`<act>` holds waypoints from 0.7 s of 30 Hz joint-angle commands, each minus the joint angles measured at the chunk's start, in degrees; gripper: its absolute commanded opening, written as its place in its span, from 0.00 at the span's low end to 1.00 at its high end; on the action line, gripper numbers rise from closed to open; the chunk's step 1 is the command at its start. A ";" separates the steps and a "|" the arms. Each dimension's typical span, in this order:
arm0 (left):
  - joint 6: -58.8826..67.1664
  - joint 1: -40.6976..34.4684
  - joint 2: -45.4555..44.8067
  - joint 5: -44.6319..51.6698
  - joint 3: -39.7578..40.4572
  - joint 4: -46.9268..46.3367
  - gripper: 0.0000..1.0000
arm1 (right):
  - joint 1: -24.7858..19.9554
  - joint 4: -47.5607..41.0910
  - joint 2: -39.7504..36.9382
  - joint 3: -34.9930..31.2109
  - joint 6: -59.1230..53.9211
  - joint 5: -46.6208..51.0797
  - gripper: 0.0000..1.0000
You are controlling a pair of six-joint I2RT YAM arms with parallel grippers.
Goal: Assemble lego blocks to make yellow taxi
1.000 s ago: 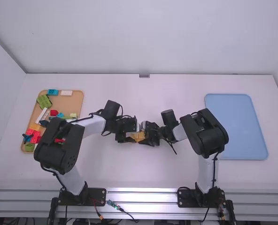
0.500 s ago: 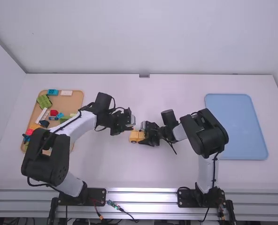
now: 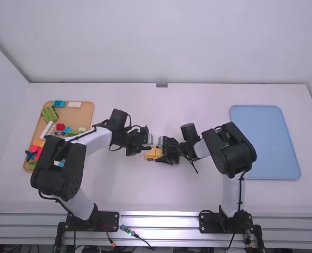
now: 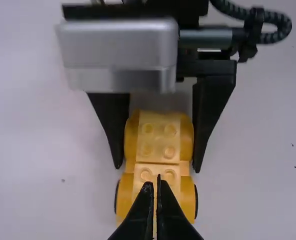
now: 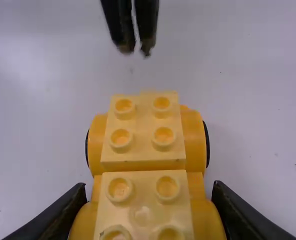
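"at the middle of the white table point(image 3: 198, 195), a yellow wheeled chassis point(image 5: 144, 145) sits between two robot grippers. what has just changed?"

"the left gripper point(image 4: 153, 181) edges back toward the chassis after pulling away. its fingers are narrow, tips almost together, with nothing between them. it hovers just beside the free end, apart from the bricks in the right wrist view."

"and for the taxi?"

"the two stud-topped sections lie end to end, so the base looks nearly joined. the return suggests a final nudge or a check of the fit, probably before upper parts go on. a push off-line could skew it."

"who steadies it?"

"the right gripper point(image 5: 149, 186), clamped across the sides of the nearer section, keeps its place throughout."

"how does the earlier frame differ?"

"one second ago the left gripper crowds over the chassis, covering part of it; half a second ago it stands farther off. now it is close again, and the yellow end remains in view from above."

"other parts?"

"a red block point(image 3: 60, 126) and a green block point(image 3: 49, 114) wait in the tan tray point(image 3: 85, 117); the blue tray point(image 3: 266, 142) lies at far right."
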 commanded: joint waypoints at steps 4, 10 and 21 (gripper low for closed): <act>0.26 -0.26 2.05 1.84 -0.39 0.31 0.02 | 0.22 -0.33 0.92 -0.20 0.50 0.52 0.58; 0.28 -0.24 4.87 4.66 -0.39 1.92 0.02 | 0.31 -0.33 0.92 -0.20 0.50 0.52 0.58; 0.24 -0.66 7.41 4.20 -0.50 3.65 0.02 | 0.28 -0.35 0.92 -0.22 0.50 0.55 0.58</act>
